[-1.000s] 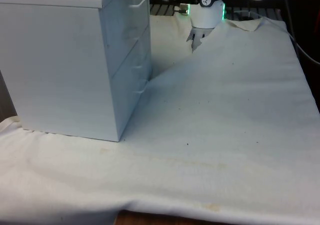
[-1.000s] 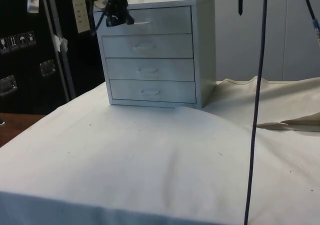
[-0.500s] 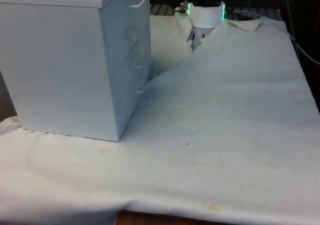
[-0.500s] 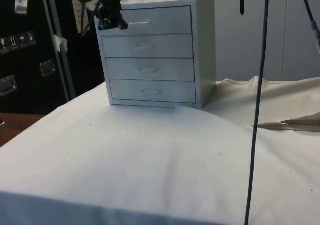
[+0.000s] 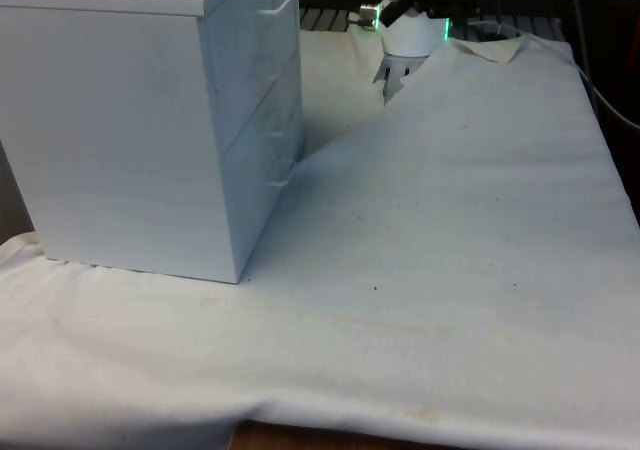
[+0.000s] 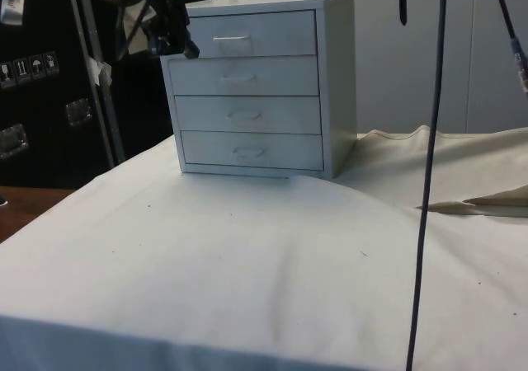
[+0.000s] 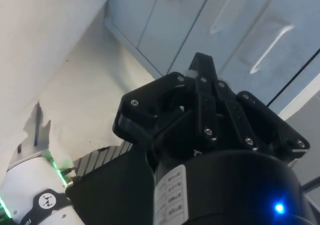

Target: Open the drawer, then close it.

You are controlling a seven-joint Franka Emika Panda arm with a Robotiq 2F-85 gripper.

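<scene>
Gripper (image 6: 175, 43) side view: fingers pressed together, holding nothing, just off the chest of drawers (image 6: 260, 86), level with the shut top drawer (image 6: 247, 35). Front view: chest (image 5: 140, 120) on white cloth (image 5: 450, 220), side-on. Wrist view: fingers (image 7: 202, 72) together, drawer fronts beyond.

White cloth (image 5: 460, 220), dark cabinets (image 6: 49, 74)

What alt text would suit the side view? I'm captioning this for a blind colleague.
A white chest of drawers with four shut drawers stands on a table under a white cloth. The robot's black end effector hangs off the chest's upper corner, level with the top drawer and clear of its handle. A dark cable hangs down in the foreground.
</scene>
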